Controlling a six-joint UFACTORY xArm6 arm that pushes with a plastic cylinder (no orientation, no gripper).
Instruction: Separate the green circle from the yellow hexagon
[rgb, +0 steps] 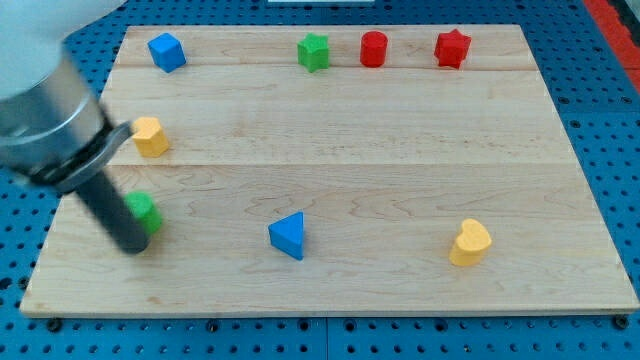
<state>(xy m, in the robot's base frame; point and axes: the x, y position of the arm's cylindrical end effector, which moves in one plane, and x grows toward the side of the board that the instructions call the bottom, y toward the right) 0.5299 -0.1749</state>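
Green circle (146, 211) sat at the view's left edge of the bench (330, 170), partly hidden behind the tool, touching or almost touching my tip (134, 243) on its upper right. Shape was hard to confirm with that much covered. Yellow hexagon (151, 136) was straight above the tip toward the view's top, already apart from the green with bare wood between them.

Tool was a plain rod, no jaws, so nothing to open or clamp; it just leaned in from the view's top left with its blurred housing over that corner. My read: tip was placed low-left of the green so a push would drive it up, toward the yellow, not away from it.

Rest, big to small, all relative to the tip:
- bench: wide clear run to the right
- yellow heart (469, 242): far right, same level
- blue triangle (289, 235): right, mid distance, the first thing in a straight rightward path
- blue cube (166, 51): far up, slightly right
- red star (452, 47), red cylinder (373, 48), green star (313, 51): top row, up-right, well out of the way

Risk as I judged it: green running into the yellow.
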